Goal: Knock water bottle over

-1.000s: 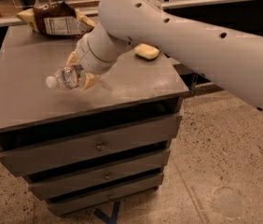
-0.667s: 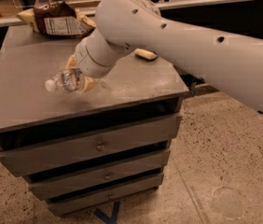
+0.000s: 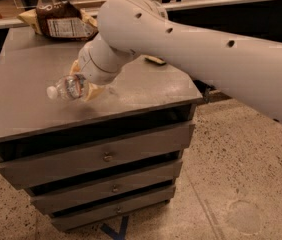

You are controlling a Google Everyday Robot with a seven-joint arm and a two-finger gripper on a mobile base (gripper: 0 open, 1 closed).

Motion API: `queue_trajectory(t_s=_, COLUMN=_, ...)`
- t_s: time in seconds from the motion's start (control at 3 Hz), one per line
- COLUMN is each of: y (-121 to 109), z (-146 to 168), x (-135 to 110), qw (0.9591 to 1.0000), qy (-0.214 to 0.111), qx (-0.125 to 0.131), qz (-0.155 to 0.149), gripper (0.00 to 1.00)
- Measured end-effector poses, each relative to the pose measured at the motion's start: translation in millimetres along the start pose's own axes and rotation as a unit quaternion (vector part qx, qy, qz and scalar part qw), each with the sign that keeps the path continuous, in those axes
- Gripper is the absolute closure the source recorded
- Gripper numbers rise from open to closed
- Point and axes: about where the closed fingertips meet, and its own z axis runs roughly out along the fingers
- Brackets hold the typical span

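your gripper (image 3: 84, 82) clasps the water bottle (image 3: 70, 87) just over the cabinet top (image 3: 21, 74), near its front; the bottle lies nearly level, cap toward the view's left. a brown snack bag (image 3: 61, 24) sits at the back edge.

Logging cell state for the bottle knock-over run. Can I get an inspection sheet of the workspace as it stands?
Surface: grey cabinet top, matte, with a paler patch toward the front right.
Job's things: water bottle lies on its side near the front left, cap pointing left; cannot tell whether it rests on the top.
Clutter: brown snack bag at the back left; small tan item behind the arm.
Grippers: gripper right at the bottle's base end.
Cables: nothing seen.
Surroundings: three drawers below the top; speckled floor with blue tape.
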Motion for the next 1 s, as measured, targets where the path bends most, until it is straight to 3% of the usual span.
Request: queue_trajectory(t_s=1.0, y=-3.3, z=1.0, x=2.2, qw=0.9995, qy=0.009, qx=-0.011, qz=0.027, gripper=0.12)
